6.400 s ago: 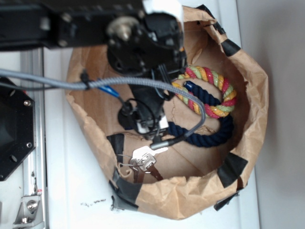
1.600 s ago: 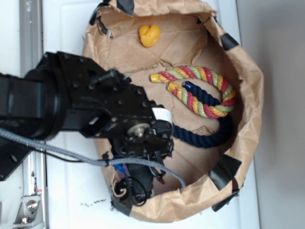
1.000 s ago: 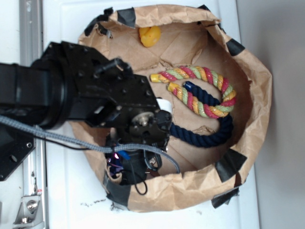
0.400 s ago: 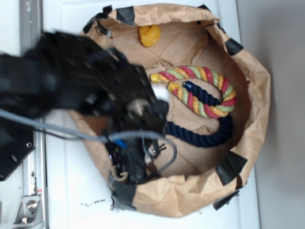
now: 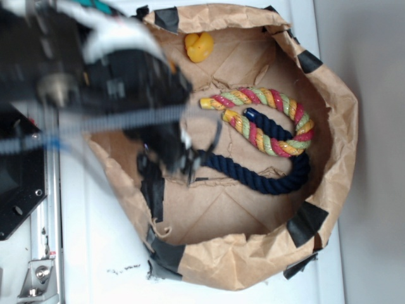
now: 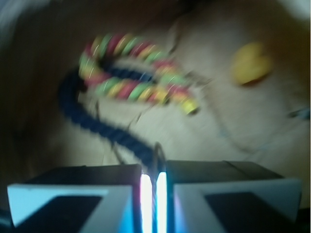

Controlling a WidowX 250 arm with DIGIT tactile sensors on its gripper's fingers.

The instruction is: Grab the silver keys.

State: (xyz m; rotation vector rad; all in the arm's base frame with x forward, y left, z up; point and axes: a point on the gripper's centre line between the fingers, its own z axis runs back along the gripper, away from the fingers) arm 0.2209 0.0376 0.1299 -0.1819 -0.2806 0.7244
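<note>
Saw one big brown paper bag (image 5: 342,114). Was patched with black tape (image 5: 307,221) in many spots, likely to keep the walls up so nothing slid out. Could not count the tape pieces well, as some were folded away.

Saw one black robot arm (image 5: 114,76). Hung over the left side of the bag, all blurry. Was likely held up off the floor to carry the catch clear.

Counted two ropes on the bag floor. Found one dark blue rope (image 5: 266,180), long and bent. Found one striped rope (image 5: 278,101), curled in a ring and lying partly on the blue one.

Saw one gripper (image 6: 153,187). Was squeezed almost all the way closed, with only a thin crack between the two fingers.

Counted one yellow duck (image 5: 199,47), off by the far wall, well apart from the arm.

Looked for the silver keys (image 6: 158,155) last. Found none lying on the bag floor. Spotted just a thin dark loop poking out of the crack, likely the ring or strap. Were most likely pinched there, though too blurry to be sure.
</note>
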